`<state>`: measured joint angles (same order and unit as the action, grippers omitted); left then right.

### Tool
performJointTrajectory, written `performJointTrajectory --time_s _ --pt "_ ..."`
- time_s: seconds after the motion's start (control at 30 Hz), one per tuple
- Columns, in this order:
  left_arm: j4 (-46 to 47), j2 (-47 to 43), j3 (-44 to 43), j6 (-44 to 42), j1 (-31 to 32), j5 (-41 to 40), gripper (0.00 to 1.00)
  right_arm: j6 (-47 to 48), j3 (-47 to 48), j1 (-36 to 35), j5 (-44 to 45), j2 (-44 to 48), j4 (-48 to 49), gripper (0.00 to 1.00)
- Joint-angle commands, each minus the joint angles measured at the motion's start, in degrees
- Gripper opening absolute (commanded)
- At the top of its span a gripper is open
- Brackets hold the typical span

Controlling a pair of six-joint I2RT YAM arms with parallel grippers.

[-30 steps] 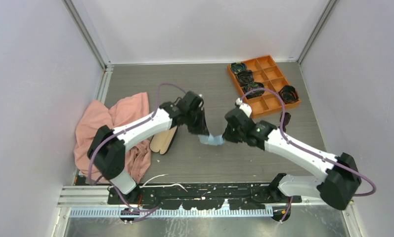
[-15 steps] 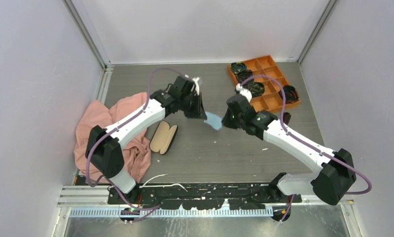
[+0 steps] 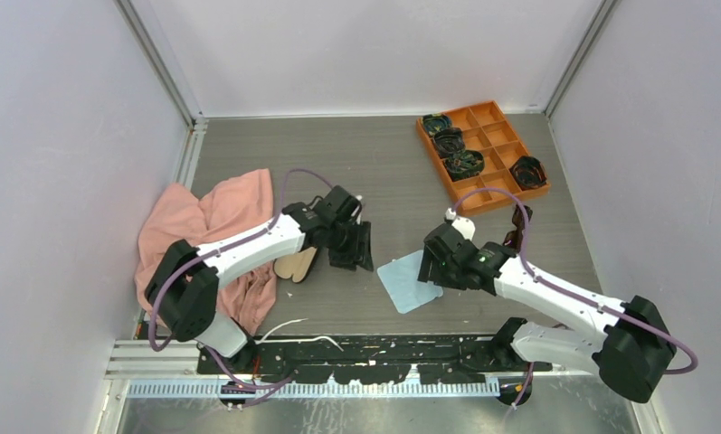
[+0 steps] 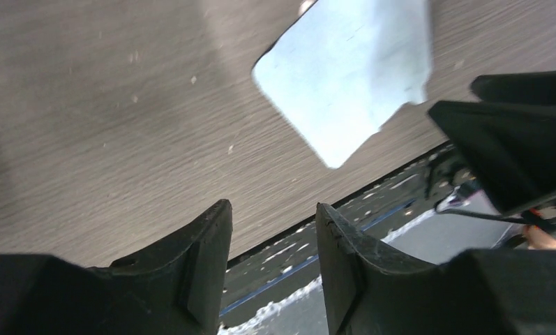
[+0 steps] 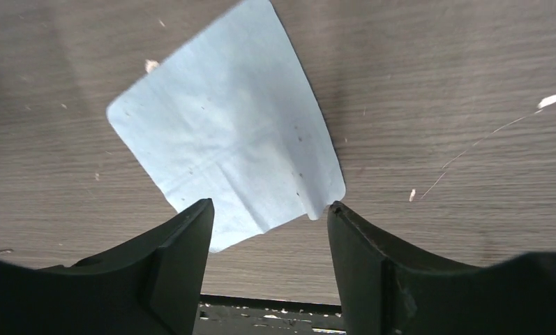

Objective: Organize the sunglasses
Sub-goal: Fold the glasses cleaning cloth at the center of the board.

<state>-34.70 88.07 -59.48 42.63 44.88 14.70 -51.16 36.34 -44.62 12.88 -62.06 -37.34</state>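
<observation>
Blue cloth (image 3: 409, 285) has been released flat at 5 o'clock; left claw (image 4: 271, 209) and right claw (image 5: 268, 206) are opened, empty; sunglasses (image 3: 523, 221) untouched.

Seemingly empty, left gripper (image 4: 271, 204) and right gripper (image 5: 269, 204) hang parted.

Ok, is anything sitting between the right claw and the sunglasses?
No loose object lies between them. The right claw hangs open over the blue cloth, pointing away from the sunglasses. Those lie beside the orange tray, behind that arm's own wrist and close against its purple cable, so the cable could get in the way.
</observation>
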Motion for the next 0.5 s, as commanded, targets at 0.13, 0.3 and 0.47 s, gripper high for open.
performJointTrajectory --time_s 0.13,0.3,0.47 --pt "-1.09 2.58 -7.21 0.69 2.23 -2.86 0.48 3.15 7.96 -0.01 6.43 -2.11 -1.69 0.68" --pt "-1.01 6.43 -8.17 6.84 7.12 -7.70 0.51 2.43 7.39 0.02 6.17 -2.83 -0.66 0.68" --pt "-0.63 6.87 -10.47 12.24 15.15 -18.12 0.50 2.07 6.53 1.72 4.57 0.45 -1.87 0.68"
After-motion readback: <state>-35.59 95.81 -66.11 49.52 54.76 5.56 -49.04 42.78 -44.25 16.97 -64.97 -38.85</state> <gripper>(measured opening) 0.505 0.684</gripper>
